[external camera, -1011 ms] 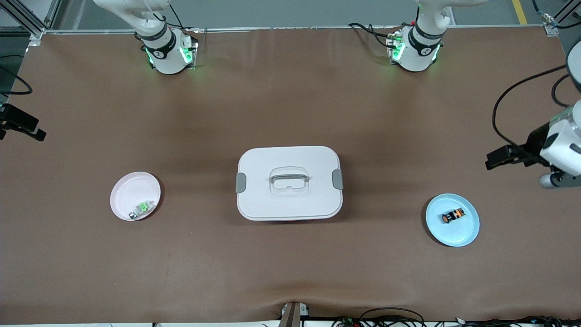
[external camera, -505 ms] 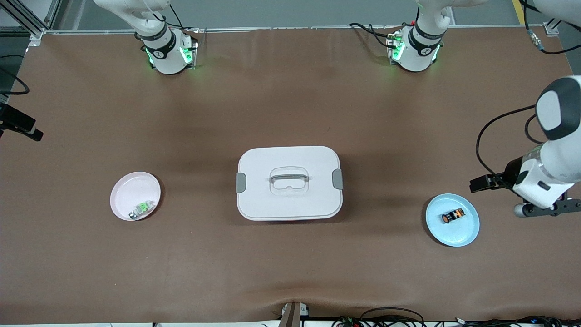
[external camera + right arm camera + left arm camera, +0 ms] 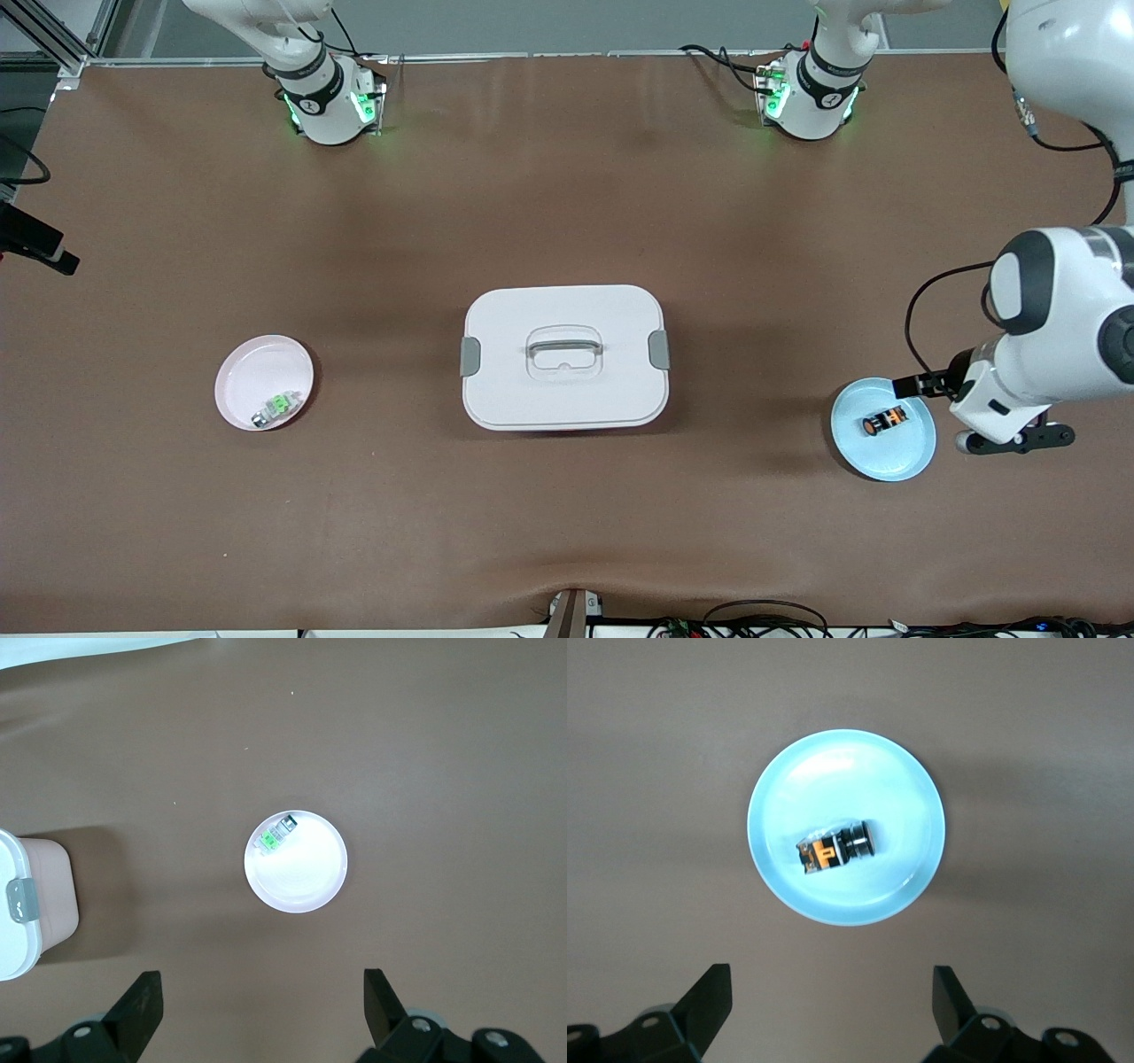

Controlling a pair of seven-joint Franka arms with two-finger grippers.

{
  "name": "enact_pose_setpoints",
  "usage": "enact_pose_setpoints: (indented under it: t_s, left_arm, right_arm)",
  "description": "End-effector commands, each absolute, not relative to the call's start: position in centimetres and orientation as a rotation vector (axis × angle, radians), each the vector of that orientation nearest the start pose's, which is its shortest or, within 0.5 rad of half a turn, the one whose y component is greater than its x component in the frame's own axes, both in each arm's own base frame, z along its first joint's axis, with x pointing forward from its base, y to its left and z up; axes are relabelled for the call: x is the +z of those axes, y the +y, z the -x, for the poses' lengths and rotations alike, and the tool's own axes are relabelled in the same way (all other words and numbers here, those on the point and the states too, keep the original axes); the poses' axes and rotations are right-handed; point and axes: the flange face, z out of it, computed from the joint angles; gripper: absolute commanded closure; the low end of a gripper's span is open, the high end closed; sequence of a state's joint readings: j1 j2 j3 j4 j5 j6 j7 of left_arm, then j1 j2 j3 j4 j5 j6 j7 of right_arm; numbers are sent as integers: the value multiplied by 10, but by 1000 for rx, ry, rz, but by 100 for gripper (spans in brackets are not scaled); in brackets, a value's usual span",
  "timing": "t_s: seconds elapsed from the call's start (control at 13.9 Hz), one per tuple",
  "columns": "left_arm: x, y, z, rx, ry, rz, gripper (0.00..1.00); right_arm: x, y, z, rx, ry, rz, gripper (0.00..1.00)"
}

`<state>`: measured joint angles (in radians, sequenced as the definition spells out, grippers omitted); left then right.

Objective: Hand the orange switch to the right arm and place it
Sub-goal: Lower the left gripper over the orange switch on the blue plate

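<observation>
The orange switch lies on its side in the middle of a light blue plate near the left arm's end of the table. My left gripper hangs open above the table just beside that plate, empty, with the switch ahead of its fingertips. In the front view the left arm's black fingers are in sight. My right gripper is open and empty, high over the right arm's end of the table, looking down on a pink plate.
A white lidded box with grey latches stands mid-table. The pink plate holds a small green-and-silver part. Both arm bases sit along the table edge farthest from the front camera.
The left arm has swung toward the front camera and come down beside the blue plate. The right arm has barely shifted. Both grippers stay open.
</observation>
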<state>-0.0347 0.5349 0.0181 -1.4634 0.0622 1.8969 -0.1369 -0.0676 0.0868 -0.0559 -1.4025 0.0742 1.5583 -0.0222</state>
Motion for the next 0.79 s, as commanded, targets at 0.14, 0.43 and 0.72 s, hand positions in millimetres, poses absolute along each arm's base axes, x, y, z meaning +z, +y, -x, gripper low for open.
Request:
enact_pose_setpoints:
  t_s: [0.14, 0.43, 0.72]
  left_arm:
    - [322, 8, -705, 158, -250, 3032, 0]
    - [273, 27, -703, 244, -335, 3019, 0]
    - [242, 25, -707, 227, -413, 3027, 0]
  right_arm:
    - [660, -59, -572, -102, 142, 3093, 0]
    - [661, -35, -574, -104, 53, 3230, 0]
    - [659, -35, -570, -51, 60, 3229, 0]
